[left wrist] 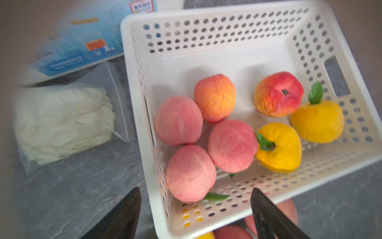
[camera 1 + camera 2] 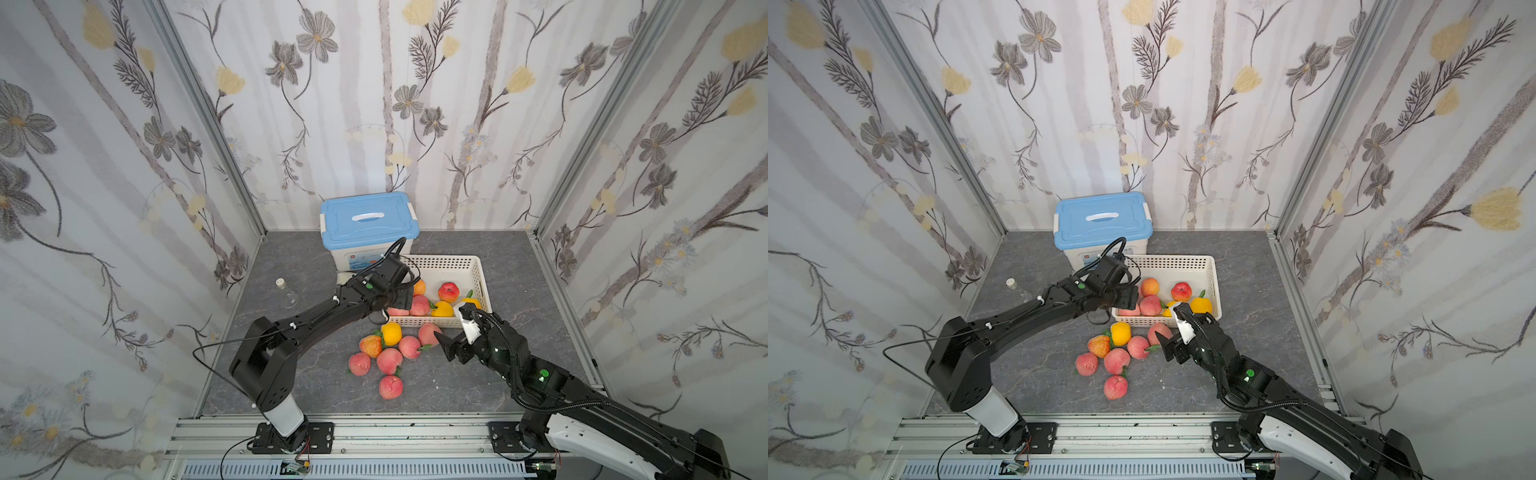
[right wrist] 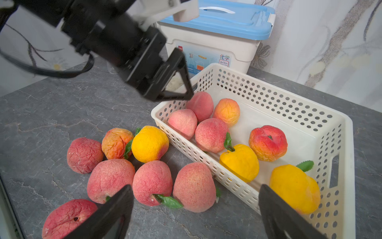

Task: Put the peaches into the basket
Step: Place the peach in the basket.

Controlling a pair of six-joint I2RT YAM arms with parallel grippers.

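"化学", perhaps "deli", on the storage box [image 3: 206, 46]

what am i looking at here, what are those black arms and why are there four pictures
Two black robot arms stand at a grey table, each ending in a two-finger gripper. Two pictures look down from overhead, nearly alike. The other two come from cameras on the wrists. Seven toy peaches lie in the white basket, seven loose peaches on the table beside it. Nearby are a box with a blue lid, a plastic bag and a clear flask. The left gripper hangs open over the basket's corner; the right gripper is open by the loose peaches. Neither holds anything.
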